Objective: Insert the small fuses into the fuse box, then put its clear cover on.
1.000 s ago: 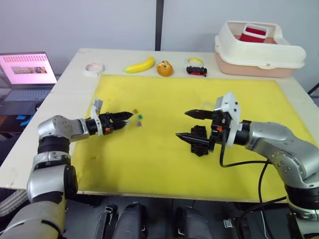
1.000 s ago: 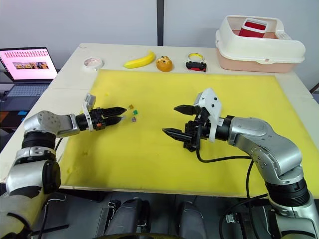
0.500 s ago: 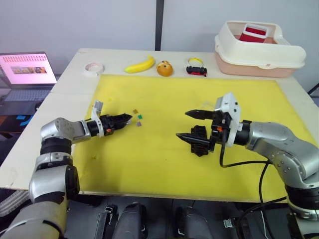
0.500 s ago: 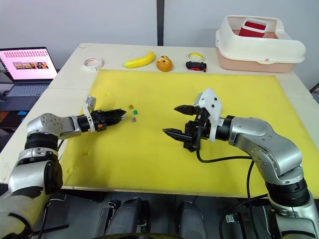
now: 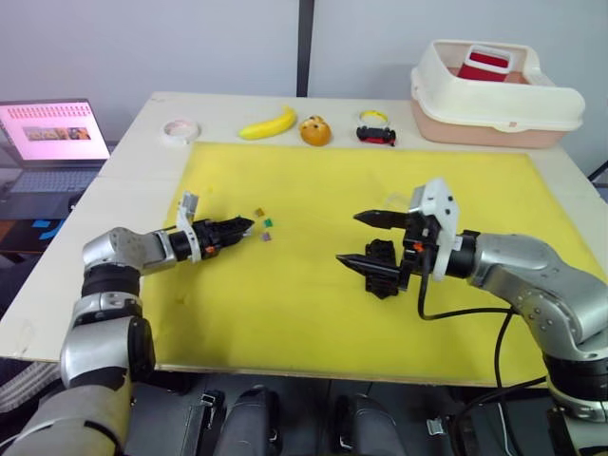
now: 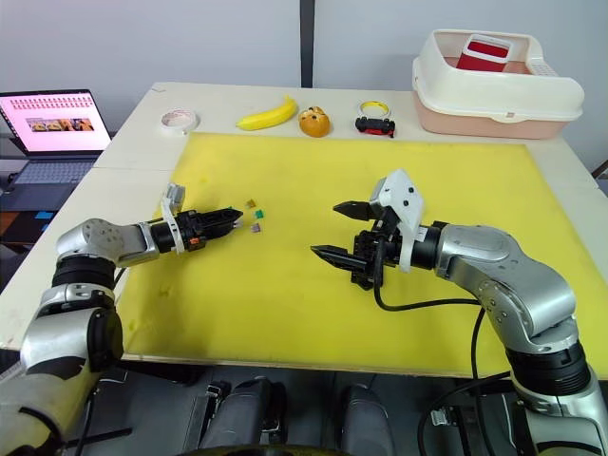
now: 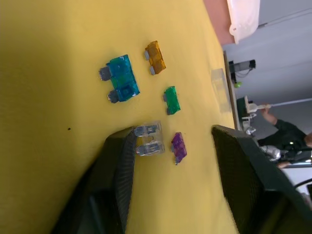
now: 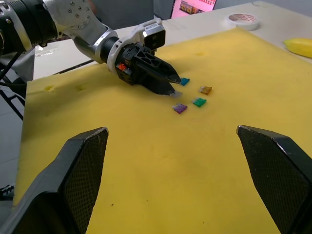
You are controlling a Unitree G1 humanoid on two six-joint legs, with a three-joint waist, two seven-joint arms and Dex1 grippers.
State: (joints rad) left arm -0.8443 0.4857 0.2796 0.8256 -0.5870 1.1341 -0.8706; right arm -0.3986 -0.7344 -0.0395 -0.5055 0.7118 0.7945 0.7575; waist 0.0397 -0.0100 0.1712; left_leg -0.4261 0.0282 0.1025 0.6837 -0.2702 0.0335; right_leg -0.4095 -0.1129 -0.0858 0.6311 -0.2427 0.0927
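- Yellow mat (image 5: pixel 313 304) carries all task items; fuse box (image 5: pixel 382 267) lies below the right gripper (image 5: pixel 361 237), whose fingers stand wide apart, holding nothing.
- Step in hand — judged the first fuse pickup; no fuse seated yet.
- Left gripper (image 6: pixel 231 218), fingers parted in the wrist view, one fingertip (image 7: pixel 126 146) touching a clear fuse (image 7: pixel 148 145); nothing gripped.
- Small fuses (image 7: pixel 165 100) — blue, amber, green, purple — lie just beside; next move calls for closing squarely on one.

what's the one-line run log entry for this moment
left claw: open at clear fuse | right claw: open, above fuse box | small fuses: loose on mat | inserted: none
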